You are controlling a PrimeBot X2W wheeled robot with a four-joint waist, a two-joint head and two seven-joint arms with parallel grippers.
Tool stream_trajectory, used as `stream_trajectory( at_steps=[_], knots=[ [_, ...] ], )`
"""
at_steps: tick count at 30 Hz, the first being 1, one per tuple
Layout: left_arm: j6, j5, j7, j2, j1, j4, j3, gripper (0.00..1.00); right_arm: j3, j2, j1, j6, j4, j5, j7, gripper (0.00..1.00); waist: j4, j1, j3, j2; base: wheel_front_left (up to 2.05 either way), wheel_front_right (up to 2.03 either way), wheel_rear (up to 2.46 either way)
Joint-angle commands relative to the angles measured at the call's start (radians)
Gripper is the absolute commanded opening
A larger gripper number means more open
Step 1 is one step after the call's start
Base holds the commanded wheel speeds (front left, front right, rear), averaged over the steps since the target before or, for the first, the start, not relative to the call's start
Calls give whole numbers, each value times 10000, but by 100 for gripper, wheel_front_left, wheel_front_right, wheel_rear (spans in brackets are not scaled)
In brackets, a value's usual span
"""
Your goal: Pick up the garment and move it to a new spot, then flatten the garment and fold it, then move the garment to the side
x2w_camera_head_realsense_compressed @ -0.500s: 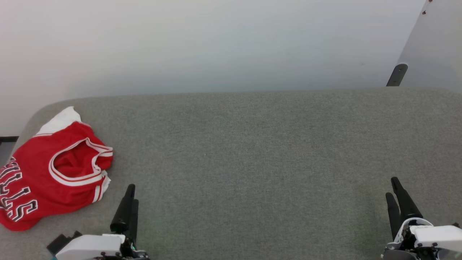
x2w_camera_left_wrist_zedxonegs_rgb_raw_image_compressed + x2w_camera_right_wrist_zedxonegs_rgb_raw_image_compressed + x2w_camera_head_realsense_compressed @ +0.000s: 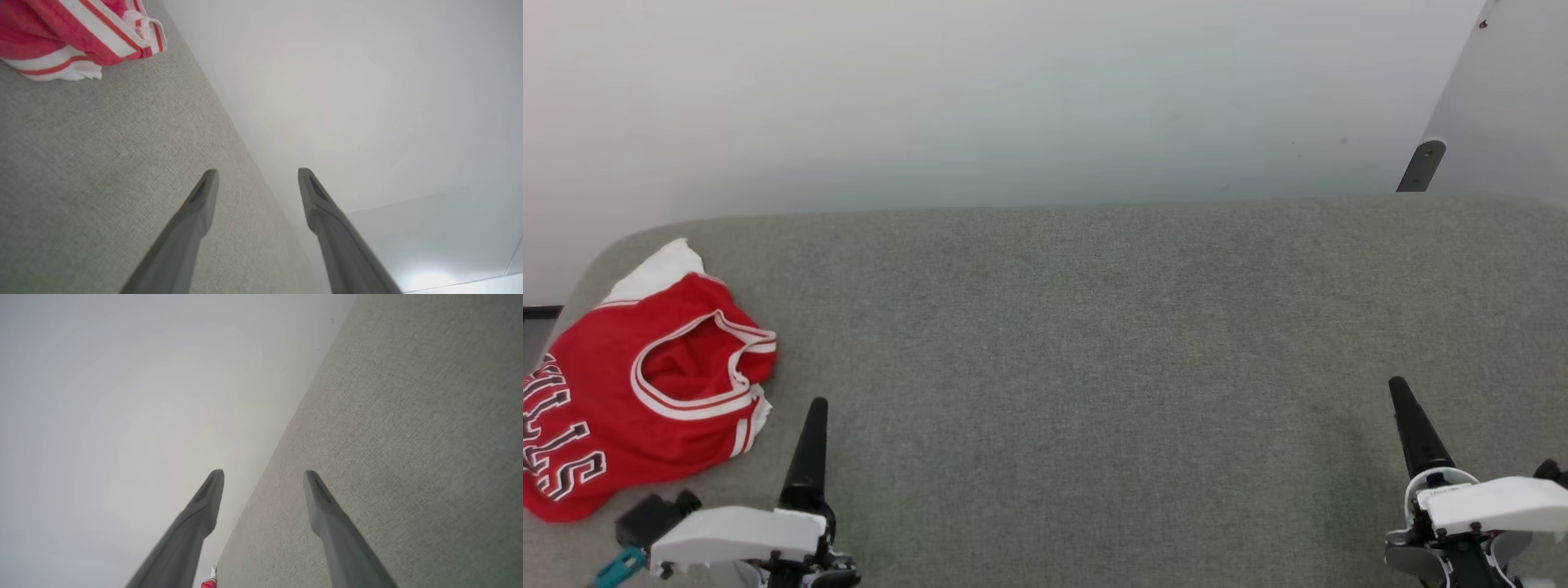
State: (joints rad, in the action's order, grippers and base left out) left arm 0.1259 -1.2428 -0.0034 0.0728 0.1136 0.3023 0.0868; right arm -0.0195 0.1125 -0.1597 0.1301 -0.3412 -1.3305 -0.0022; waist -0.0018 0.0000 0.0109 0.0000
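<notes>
The garment [image 2: 629,392], a red jersey with white-striped trim, black lettering and a white corner, lies crumpled at the left end of the grey fabric surface [image 2: 1078,327]. Its striped edge also fills the top left corner of the left wrist view, garment [image 2: 77,36]. My left gripper [image 2: 815,408] hovers just right of the jersey, apart from it; in its wrist view the left gripper [image 2: 257,175] stands open and empty. My right gripper [image 2: 1401,388] is low at the right, and the right gripper [image 2: 263,475] is open and empty too. A red scrap of the garment [image 2: 209,583] peeks at that view's bottom edge.
A white wall [image 2: 1013,98] rises behind the surface's far edge. A pale panel with a dark bracket [image 2: 1421,167] stands at the upper right. The surface's left end is rounded, with a dark strip [image 2: 541,313] beyond it.
Both wrists have rolled, so each gripper now shows a single finger edge-on in the head view. The right fingers reach slightly further up. The jersey lies as before.
</notes>
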Motion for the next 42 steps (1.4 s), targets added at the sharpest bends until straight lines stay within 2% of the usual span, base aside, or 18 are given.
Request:
stream_trajectory(
  at_steps=[1,16,28,42],
  knots=[
    [-6,609,-122,71,335,-149,39,100,153,199,-438,2,83,474,-132,100,0,0,1,0,0,0,0],
    [-88,3778,-671,158,419,-158,-94,100,564,475,-856,4,-250,3016,-680,100,8,0,33,0,0,0,0],
    [-88,5608,-1055,240,528,-70,-262,100,972,709,-1190,5,-484,4701,-1073,100,20,0,80,0,0,0,0],
    [-99,7160,-1420,332,435,-137,-335,100,1120,837,-1391,6,-691,6429,-1434,100,-41,0,111,0,0,0,0]
  ],
)
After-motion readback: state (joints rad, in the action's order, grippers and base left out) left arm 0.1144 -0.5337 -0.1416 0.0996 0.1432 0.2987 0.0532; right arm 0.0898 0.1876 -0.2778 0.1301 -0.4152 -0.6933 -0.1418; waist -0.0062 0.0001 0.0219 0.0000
